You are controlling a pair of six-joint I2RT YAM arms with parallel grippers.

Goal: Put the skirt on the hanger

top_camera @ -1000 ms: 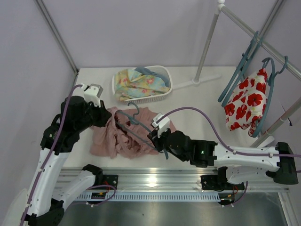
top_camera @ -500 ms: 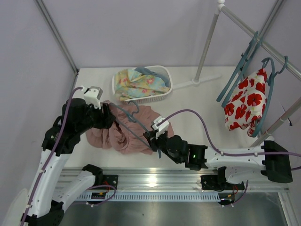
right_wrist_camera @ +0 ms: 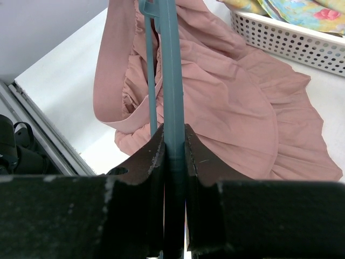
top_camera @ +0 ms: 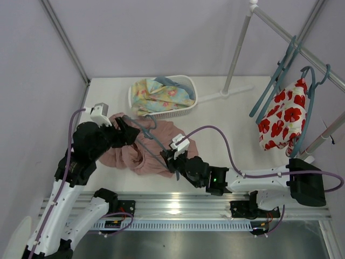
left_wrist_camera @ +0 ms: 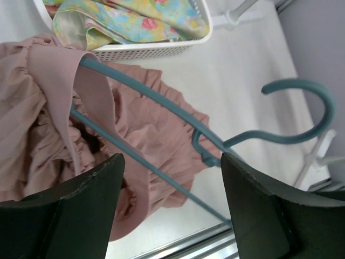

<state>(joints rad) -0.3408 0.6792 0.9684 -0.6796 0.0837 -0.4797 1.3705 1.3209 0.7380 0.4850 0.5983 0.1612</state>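
Observation:
The dusty-pink skirt (top_camera: 183, 143) lies crumpled on the white table, in front of the basket. The teal hanger (top_camera: 144, 131) runs slantwise across it, hook (left_wrist_camera: 302, 108) towards the basket. My right gripper (top_camera: 168, 159) is shut on the hanger's arm (right_wrist_camera: 173, 108), close to the skirt's near edge. In the left wrist view a band of the skirt (left_wrist_camera: 86, 91) hangs over one shoulder of the hanger (left_wrist_camera: 145, 94). My left gripper (left_wrist_camera: 170, 199) hovers above the skirt's left part with its jaws wide apart and nothing between them.
A white basket (top_camera: 188, 86) with pastel floral cloth stands at the back. At the right, a drying rack (top_camera: 237, 59) carries spare teal hangers (top_camera: 275, 81) and a white cloth with red flowers (top_camera: 283, 121). A metal rail (top_camera: 178, 202) runs along the table's near edge.
My left gripper has opened and let go of the skirt. The right arm has carried the hanger leftwards, and the skirt has shifted left with it.

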